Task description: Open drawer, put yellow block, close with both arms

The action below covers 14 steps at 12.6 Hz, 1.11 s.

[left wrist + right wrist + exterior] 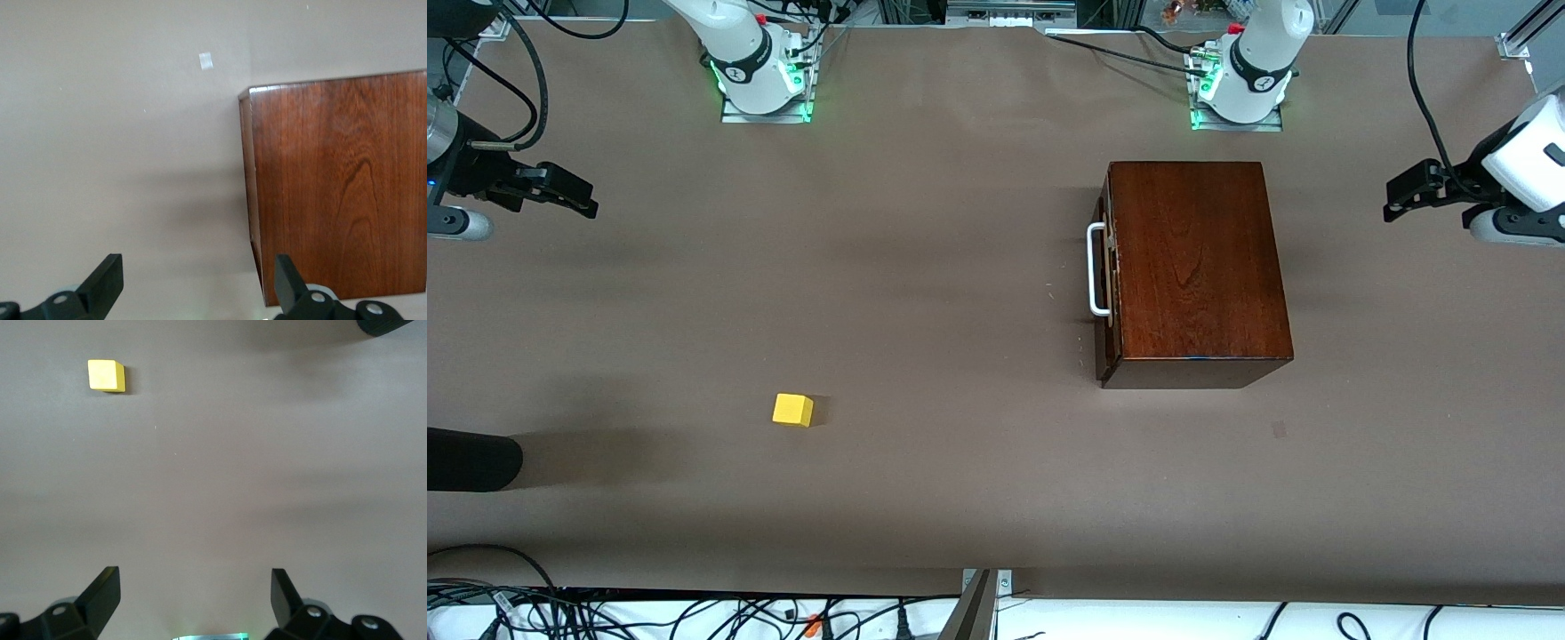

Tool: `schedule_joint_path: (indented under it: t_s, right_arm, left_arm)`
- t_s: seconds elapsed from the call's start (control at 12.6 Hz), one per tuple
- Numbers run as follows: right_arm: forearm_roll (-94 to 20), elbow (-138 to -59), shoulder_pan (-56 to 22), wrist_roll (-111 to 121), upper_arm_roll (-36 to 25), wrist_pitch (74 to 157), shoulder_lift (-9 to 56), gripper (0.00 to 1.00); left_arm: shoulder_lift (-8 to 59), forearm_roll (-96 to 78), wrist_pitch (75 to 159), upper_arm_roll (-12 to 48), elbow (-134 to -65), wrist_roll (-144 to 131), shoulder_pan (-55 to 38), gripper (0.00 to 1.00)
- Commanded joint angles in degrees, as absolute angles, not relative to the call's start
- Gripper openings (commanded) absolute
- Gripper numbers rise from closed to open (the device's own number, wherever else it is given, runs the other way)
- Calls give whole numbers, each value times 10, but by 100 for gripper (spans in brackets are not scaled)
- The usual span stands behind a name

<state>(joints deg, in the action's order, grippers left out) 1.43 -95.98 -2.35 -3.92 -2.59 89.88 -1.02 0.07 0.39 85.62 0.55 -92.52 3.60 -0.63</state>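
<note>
Right gripper (193, 600) jaws apart over bare table, yellow block (106, 375) well apart; left gripper (199, 283) apart too.

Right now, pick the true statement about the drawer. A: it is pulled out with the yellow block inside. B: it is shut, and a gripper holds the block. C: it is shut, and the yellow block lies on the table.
C: the drawer sits flush in its box, and the yellow block lies alone on the table.

Brown table (960, 222), cables (694, 613) along edge
</note>
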Motion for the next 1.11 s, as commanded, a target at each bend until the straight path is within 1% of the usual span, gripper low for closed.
schedule_joint_path:
  t_s: [0.0,0.16,0.24,0.4,0.79,0.87,1.03]
  right_arm:
    - [6,-951,-25,-34,-29,889,-6,100]
    - [6,-951,-25,-34,-29,889,-6,100]
    - [6,-951,-25,-34,-29,889,-6,100]
    - [6,-951,-25,-34,-29,889,-7,100]
    - [6,-951,-25,-34,-29,889,-7,100]
    - [6,-951,-25,-34,-29,889,-7,100]
    - [6,-951,-25,-34,-29,889,-7,100]
  left_arm:
    - [11,-7,787,30,-907,37,-10,100]
    - [12,-8,736,57,-915,36,-11,100]
    - [24,-8,721,71,-918,29,-11,100]
    - [45,-8,731,109,-921,7,-12,100]
    - [111,-4,828,242,-923,-156,-20,100]
    - [125,-2,856,256,-921,-198,-32,100]
    - [158,1,912,258,-912,-252,-85,100]
